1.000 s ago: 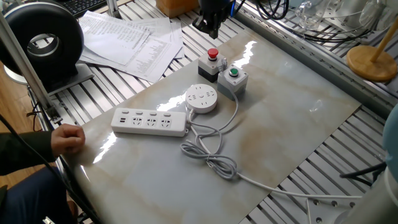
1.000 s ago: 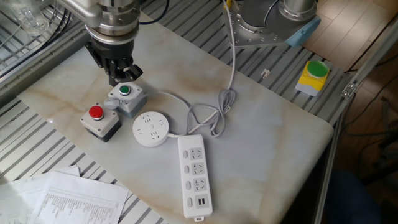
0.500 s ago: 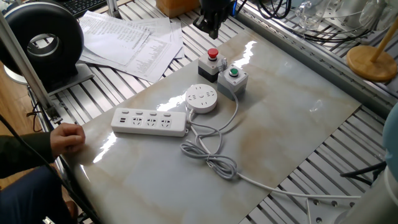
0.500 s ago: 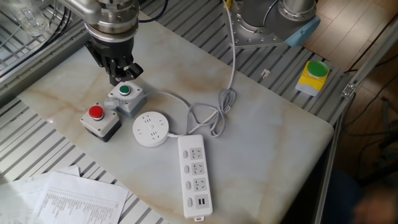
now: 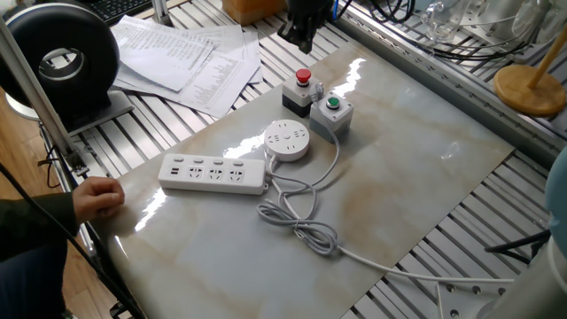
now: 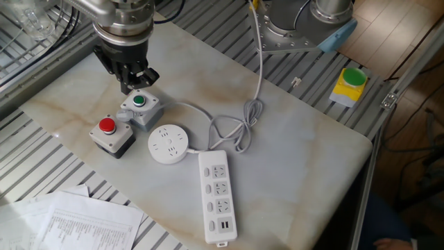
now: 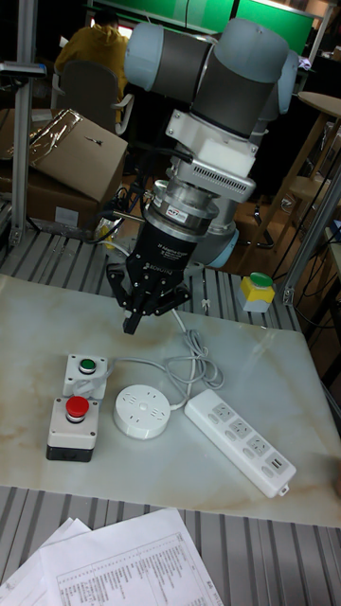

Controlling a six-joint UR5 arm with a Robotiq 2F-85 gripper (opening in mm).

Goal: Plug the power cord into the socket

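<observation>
The socket (image 5: 287, 139) (image 6: 170, 144) (image 7: 141, 411) is a round white puck lying flat on the marble tabletop, its top face bare. The power cord (image 5: 297, 221) (image 6: 239, 128) (image 7: 194, 365) lies in loose white loops beside it and trails off the table. I cannot make out its plug end. My gripper (image 5: 299, 37) (image 6: 137, 82) (image 7: 140, 320) hangs above the table's back edge, just beyond the green-button box (image 6: 141, 109). It is well apart from both cord and socket. Its black fingers are closed with nothing between them.
A long white power strip (image 5: 213, 173) (image 6: 217, 196) lies next to the socket. A red-button box (image 5: 301, 93) and the green-button box (image 5: 333, 111) stand behind it. Printed papers (image 5: 186, 58) and a person's hand (image 5: 96, 197) are at the table's edge.
My gripper has stayed where it was. The cord, socket and strip have not moved.
</observation>
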